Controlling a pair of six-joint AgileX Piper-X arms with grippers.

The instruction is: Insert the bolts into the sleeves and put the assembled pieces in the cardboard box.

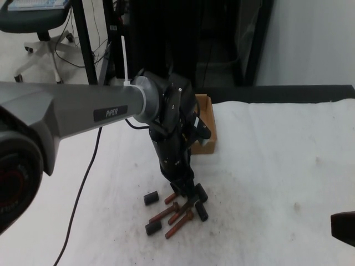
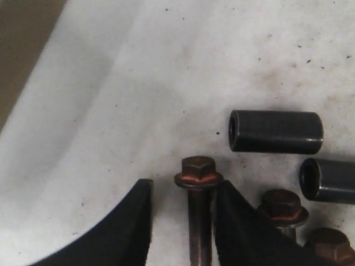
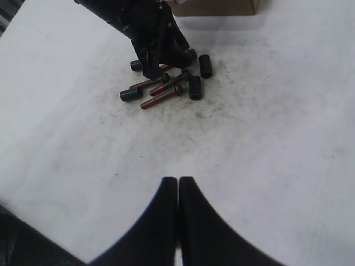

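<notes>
Left gripper point(image 2: 184, 191) straddles a bolt point(image 2: 199, 221) lying on the white bench point(image 2: 166, 83).
Its fingers are partly apart around the shank, apparently not yet clamped. Closing squarely below the head should keep the bolt straight for a sleeve point(image 2: 275, 132). The right gripper point(image 3: 177, 185) is closed and empty.

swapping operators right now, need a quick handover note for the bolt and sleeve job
Left gripper: open, fingers down on either side of one bolt in the pile, not yet closed on it.
Right gripper: shut, holding nothing, above bare cloth, apart from the pile.
Things: four sleeves and about four bolts lie loose together on the cloth. The cardboard box stands beyond them, its inside mostly hidden.
Done: no bolt seen in a sleeve.
Left: grasp that bolt, insert it, repeat for each pair, box the assemblies.
</notes>
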